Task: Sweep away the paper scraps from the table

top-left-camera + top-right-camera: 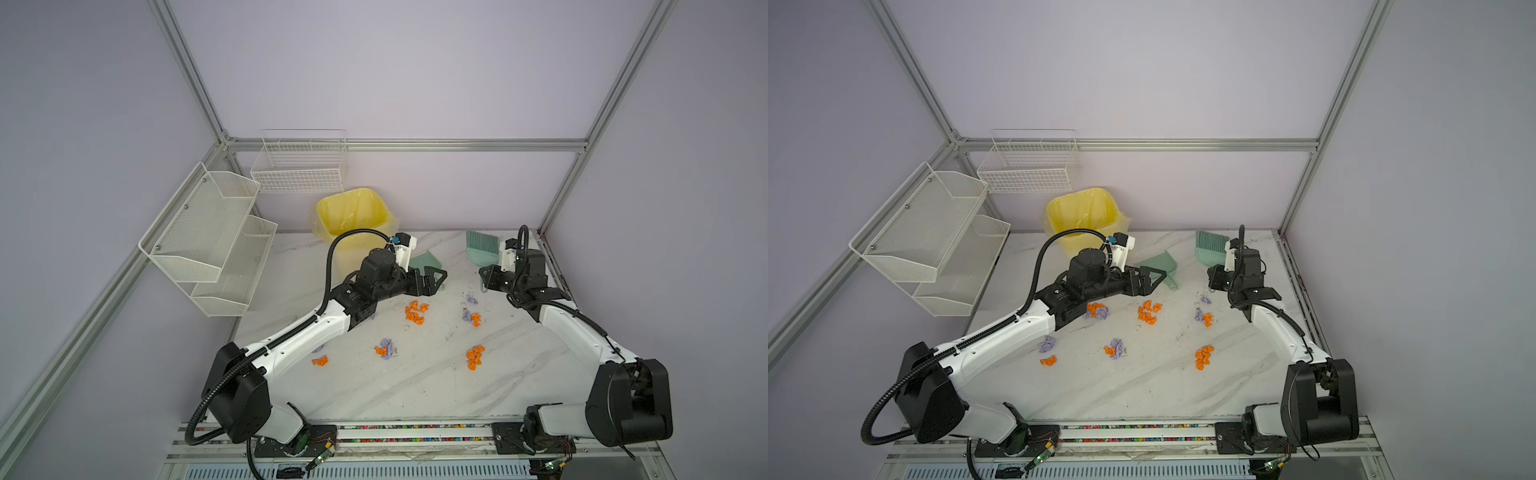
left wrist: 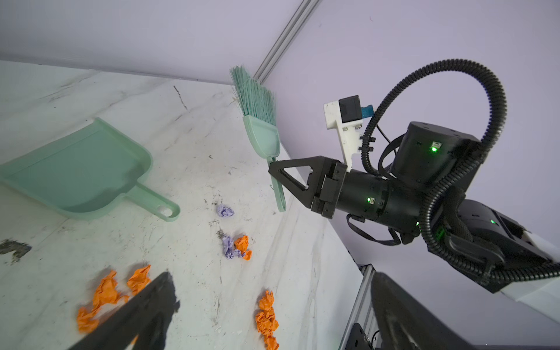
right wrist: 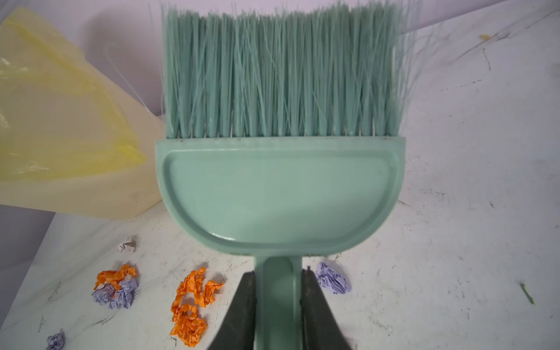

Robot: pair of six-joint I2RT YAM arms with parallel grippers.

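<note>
Table: large flat white marble-patterned table (image 1: 415, 395), grey-veined and dark-smudged, edged by aluminium rails.
Near scraps: small crumpled paper scraps (image 1: 475, 356), bright orange and pale lavender. An orange column lies toward the right arm's side, a mixed clump sits mid-table, and an orange wad and a lavender wad lie beside the left forearm.
Farther scraps: an orange cluster lies just short of the left claw. A lavender-and-orange pair and a lone lavender wad lie near the brush handle. One mixed clump sits partly under the left arm.
Left claw: black two-fingered left claw (image 1: 439, 281), jaws spread wide and holding nothing, high above the table and clear of the dustpan handle.
Dustpan: mint-green plastic dustpan (image 2: 78, 172), flat on the table with its handle toward the scraps and no scrap in the pan.
Right claw: black two-fingered right claw (image 3: 278, 306), clamped on the brush handle.
Brush: mint-green plastic hand brush (image 3: 278, 188), bristles pointing at the far wall, away from the scraps. It is clear of the table.
Bin: pale bin lined with a yellow plastic bag (image 1: 353, 212), at the far edge behind the left claw.
Wall storage: white wire basket (image 1: 299, 166) and white mesh two-tier shelf (image 1: 208, 232).
Done: brush gripped, judged as the opening step.
Left: dustpan not yet taken, every visible scrap lies on the table, and sweeping, collecting and tipping into the bin all remain.
</note>
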